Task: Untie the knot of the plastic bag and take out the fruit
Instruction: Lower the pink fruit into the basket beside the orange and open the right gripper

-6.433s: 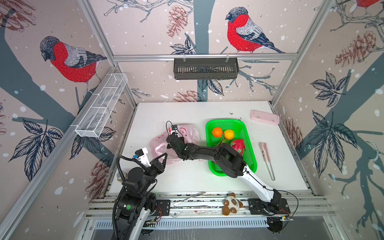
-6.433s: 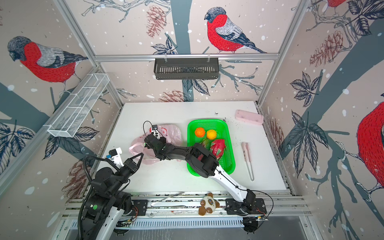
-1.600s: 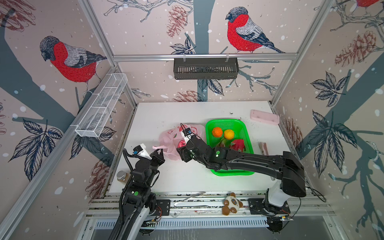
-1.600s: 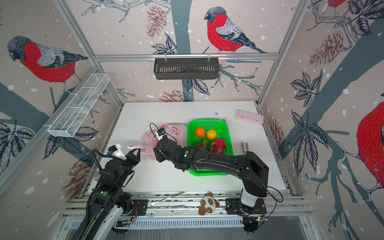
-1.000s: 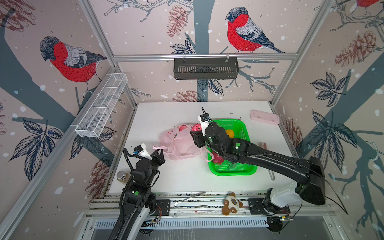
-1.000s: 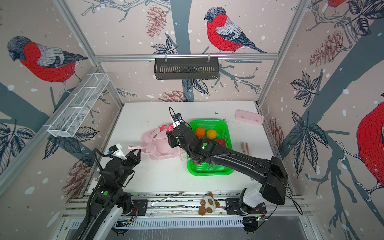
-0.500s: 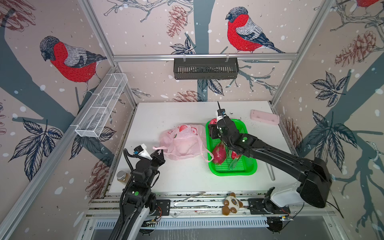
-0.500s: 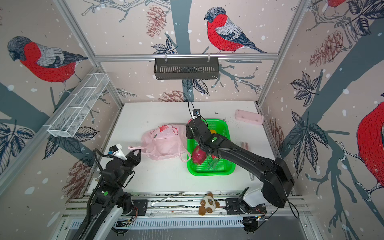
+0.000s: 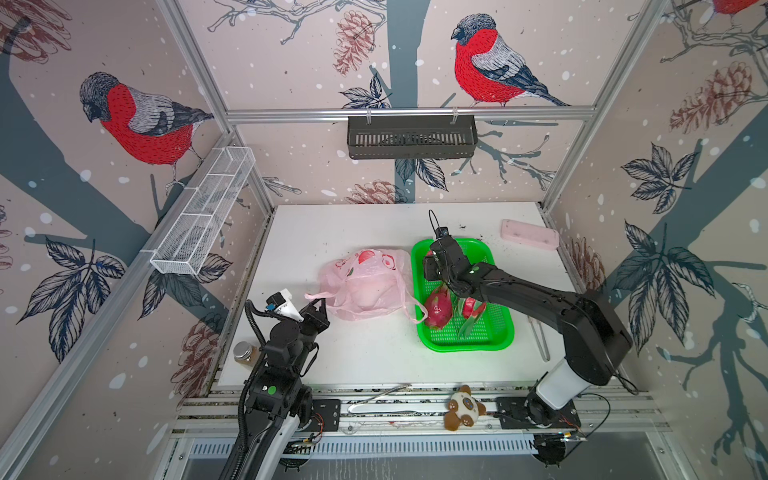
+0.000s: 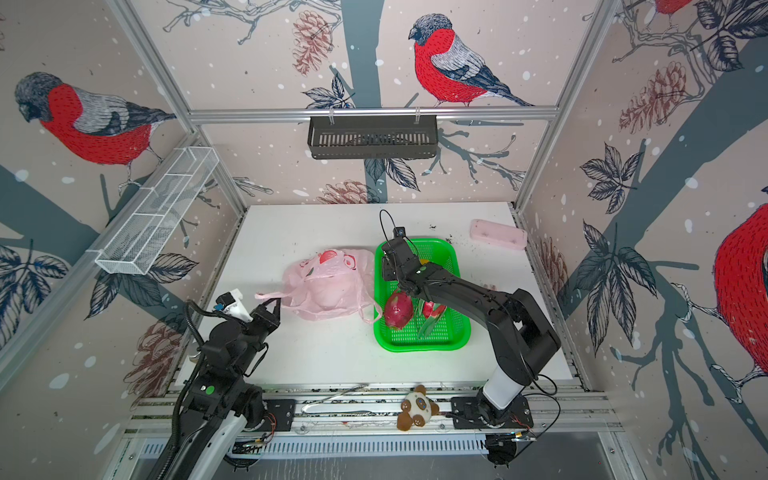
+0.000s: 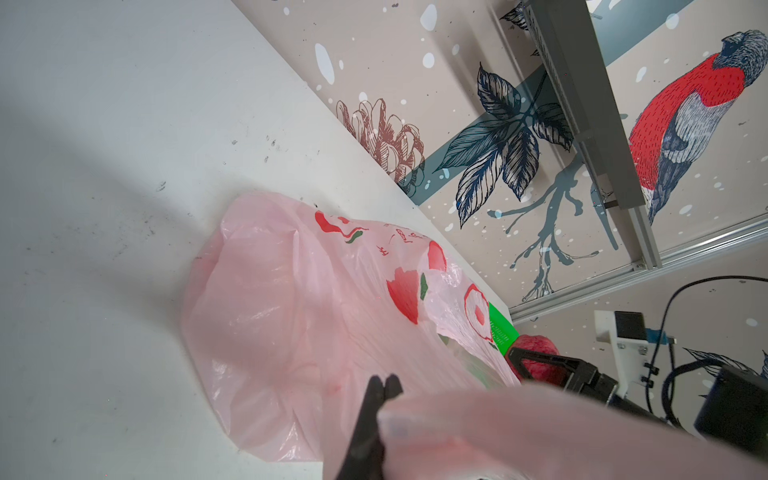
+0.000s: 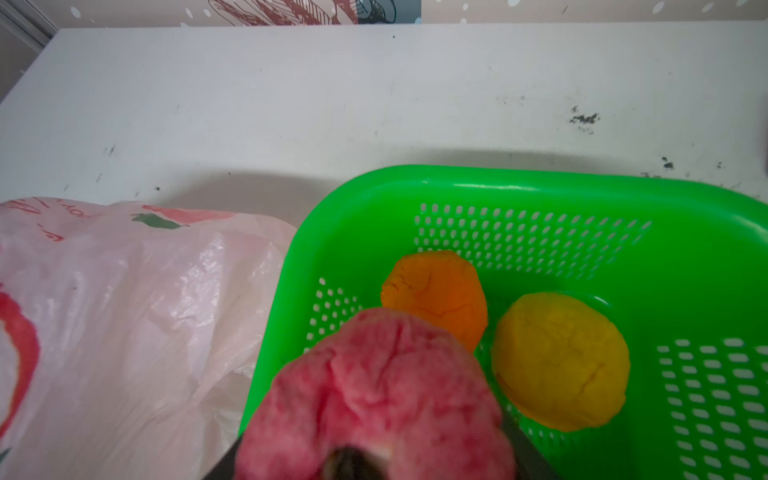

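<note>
Wallpaper (image 9: 266, 62) of red-breasted bullfinches (image 9: 490, 70), pine cones (image 9: 353, 45) and grey branches covers all three walls. An aluminium rail (image 9: 291, 115) at 12 o'clock carries a black slotted basket (image 9: 411, 137). A white wire rack (image 9: 203, 216) hangs at 10 o'clock. The white tabletop (image 9: 357, 224) is scuffed and evenly lit.

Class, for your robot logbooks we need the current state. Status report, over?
Left gripper shut on bag handle. Right gripper holds pink fruit over basket. Oranges, dragon fruits already in; nothing blocking.
</note>
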Action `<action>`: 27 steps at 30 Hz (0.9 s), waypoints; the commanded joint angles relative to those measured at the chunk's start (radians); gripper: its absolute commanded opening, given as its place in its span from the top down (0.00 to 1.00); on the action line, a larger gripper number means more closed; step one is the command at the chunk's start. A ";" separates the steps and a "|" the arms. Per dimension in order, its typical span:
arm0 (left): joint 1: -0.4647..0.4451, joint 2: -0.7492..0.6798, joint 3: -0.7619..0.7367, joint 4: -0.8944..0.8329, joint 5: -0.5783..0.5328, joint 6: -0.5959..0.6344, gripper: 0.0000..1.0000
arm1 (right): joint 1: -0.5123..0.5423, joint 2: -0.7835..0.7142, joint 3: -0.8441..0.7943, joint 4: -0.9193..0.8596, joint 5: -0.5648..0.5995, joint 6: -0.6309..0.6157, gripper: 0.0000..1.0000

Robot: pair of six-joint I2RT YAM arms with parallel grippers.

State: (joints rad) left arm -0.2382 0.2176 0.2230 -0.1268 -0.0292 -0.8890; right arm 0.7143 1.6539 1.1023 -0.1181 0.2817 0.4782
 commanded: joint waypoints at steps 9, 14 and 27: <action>-0.001 -0.023 -0.004 -0.016 -0.020 -0.004 1.00 | -0.004 0.088 -0.005 0.033 -0.054 0.037 0.64; -0.001 -0.028 -0.005 -0.020 -0.024 -0.003 1.00 | -0.008 0.120 0.001 0.021 -0.052 0.040 0.62; -0.001 -0.033 -0.007 -0.025 -0.027 -0.005 1.00 | -0.025 0.179 0.005 0.013 -0.053 0.045 0.52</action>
State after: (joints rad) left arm -0.2382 0.1867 0.2161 -0.1692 -0.0349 -0.8909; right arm 0.6922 1.8248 1.1011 -0.1051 0.2256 0.5068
